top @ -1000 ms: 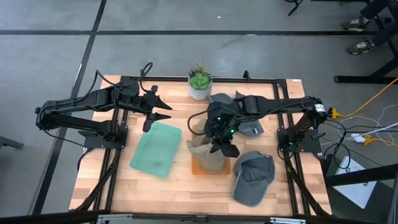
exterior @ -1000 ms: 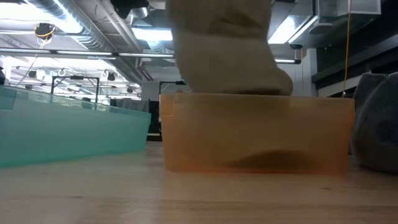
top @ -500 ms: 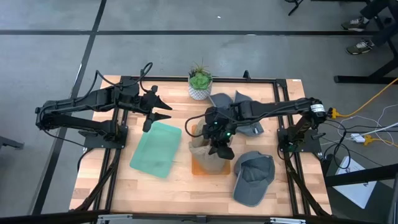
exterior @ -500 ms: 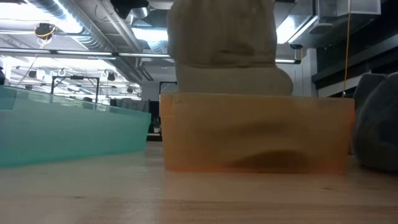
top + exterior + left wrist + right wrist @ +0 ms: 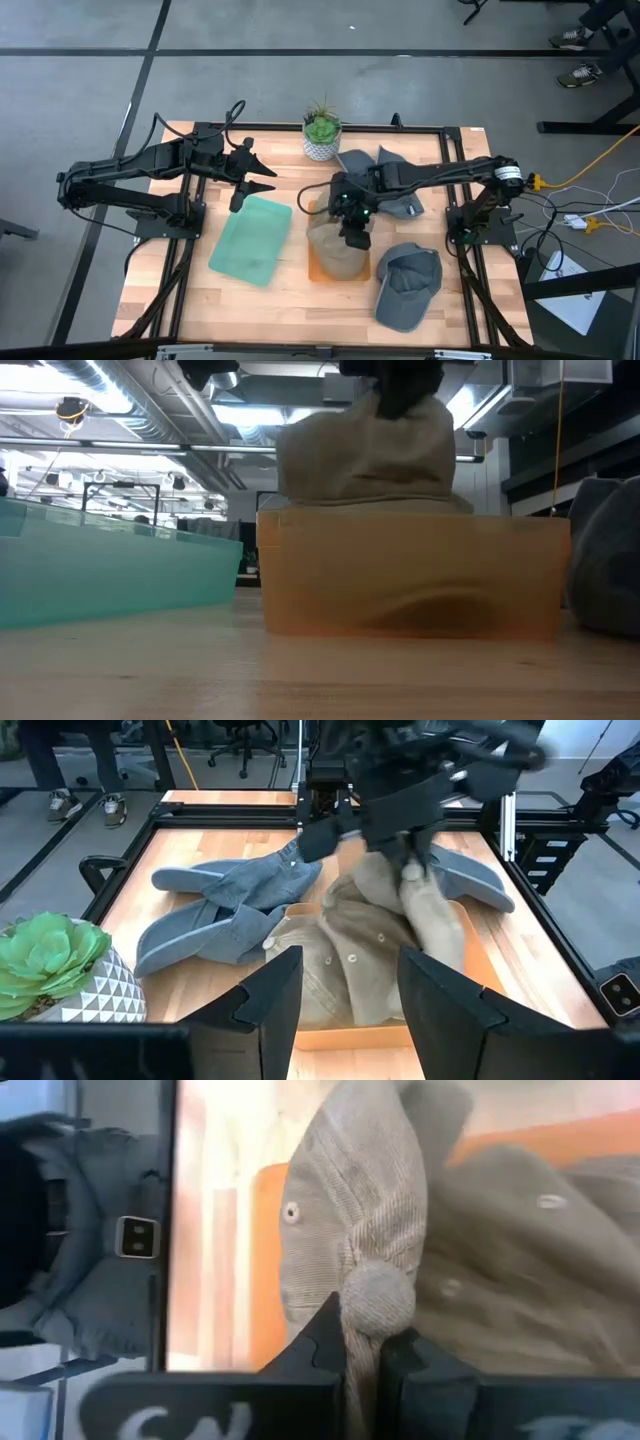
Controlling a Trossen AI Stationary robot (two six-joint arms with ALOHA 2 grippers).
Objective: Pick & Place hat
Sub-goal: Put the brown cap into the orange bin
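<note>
A tan corduroy hat sits in the orange bin, heaped above the bin's rim in the low view, on more tan fabric. My right gripper stands over the bin, shut on this hat. A grey cap lies on the table right of the bin, and blue-grey caps lie behind it. My left gripper waits open above the far edge of the teal bin. My right gripper pinches the tan hat's crown between its two fingers, right at the top button. The fingers come from above, pointing down. The hat droops below them, with its lower part resting in the orange bin.
A potted succulent stands at the table's far edge, behind the bins. The teal bin sits left of the orange one with a narrow gap between them. Bare wood runs along the near edge.
My right gripper has come down over the orange bin while staying shut on the tan hat. The hat, hanging taller a second ago, has sunk and slumped onto the bin's contents, so the gripper now shows above it in the low view.
</note>
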